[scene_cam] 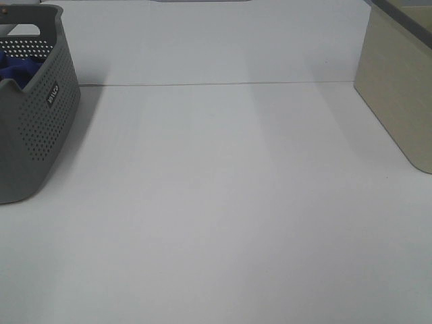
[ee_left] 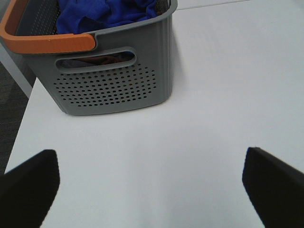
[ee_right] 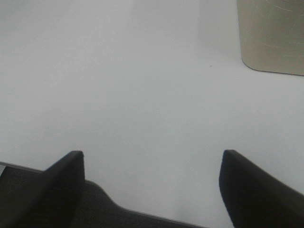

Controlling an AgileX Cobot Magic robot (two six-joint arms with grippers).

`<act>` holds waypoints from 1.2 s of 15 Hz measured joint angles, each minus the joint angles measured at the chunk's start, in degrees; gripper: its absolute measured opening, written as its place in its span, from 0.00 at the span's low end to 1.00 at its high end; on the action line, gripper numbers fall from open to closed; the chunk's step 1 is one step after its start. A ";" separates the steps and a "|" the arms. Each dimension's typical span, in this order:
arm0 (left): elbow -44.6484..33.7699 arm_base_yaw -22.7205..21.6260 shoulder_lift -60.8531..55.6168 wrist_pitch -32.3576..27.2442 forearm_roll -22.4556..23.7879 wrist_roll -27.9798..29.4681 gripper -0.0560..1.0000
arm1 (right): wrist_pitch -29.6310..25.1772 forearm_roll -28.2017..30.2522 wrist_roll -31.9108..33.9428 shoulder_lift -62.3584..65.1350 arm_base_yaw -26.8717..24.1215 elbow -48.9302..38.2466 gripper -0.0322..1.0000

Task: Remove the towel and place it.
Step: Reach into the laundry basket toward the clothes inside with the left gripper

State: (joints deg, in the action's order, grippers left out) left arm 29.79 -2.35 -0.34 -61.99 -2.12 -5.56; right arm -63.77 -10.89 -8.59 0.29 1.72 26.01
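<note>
- Dark fingers (ee_left: 28,190) of the left gripper (ee_left: 149,156) stand wide apart above the white table (scene_cam: 223,202), holding nothing.
- Right gripper (ee_right: 152,156) is also spread and empty, over the table's edge, with a beige box (ee_right: 273,33) further on.
- Blue towel (ee_left: 104,14) lies bunched inside the grey perforated basket (ee_left: 114,90).
- Orange handle (ee_left: 47,42) runs along one stretch of the basket's rim.
- Basket stands at the table's left side, the box at the right, well apart.
- Both grippers are clear of the towel and basket.

Table (scene_cam: 216,202) middle open, grey basket (scene_cam: 40,135) far left, beige box (scene_cam: 398,88) far right
</note>
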 joint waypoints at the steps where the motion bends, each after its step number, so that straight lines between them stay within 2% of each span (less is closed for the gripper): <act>1: 0.00 0.00 0.00 0.00 0.00 0.00 0.99 | 0.00 0.00 0.00 0.00 0.00 0.00 0.77; 3: 0.29 0.00 0.29 -0.57 -0.23 -0.11 0.99 | 0.00 0.00 0.00 0.00 0.00 0.00 0.77; 4: 1.95 0.00 2.41 -2.86 -1.26 -1.26 0.99 | 0.00 0.00 0.00 0.00 0.00 0.00 0.77; 5: 4.07 0.00 6.02 -4.93 -2.29 -3.67 0.99 | 0.00 0.00 0.00 0.00 0.00 0.00 0.77; 6: 9.85 0.00 13.52 -7.51 -5.73 -8.19 0.99 | 0.00 0.00 0.00 0.00 0.00 0.00 0.77; 7: 12.78 0.00 17.13 -7.56 -7.10 -10.77 0.99 | 0.00 0.00 0.00 0.00 0.00 0.00 0.77; 9: 17.13 0.00 22.80 -7.62 -7.45 -17.19 0.99 | 0.00 0.00 0.00 0.00 0.00 0.00 0.77; 11: 21.72 0.06 29.68 -7.68 -5.33 -27.22 0.99 | 0.00 0.00 0.00 0.00 0.00 0.00 0.77; 15: 29.68 2.86 42.46 -7.68 0.86 -45.66 0.99 | 0.00 0.00 0.00 0.00 0.00 0.00 0.77; 18: 32.60 2.86 50.99 -6.88 8.31 -49.56 0.99 | 0.00 0.00 0.00 0.00 0.00 0.00 0.77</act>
State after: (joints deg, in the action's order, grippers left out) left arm 62.40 0.52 50.65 -68.87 6.19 -55.12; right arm -63.77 -10.89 -8.59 0.29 1.72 26.01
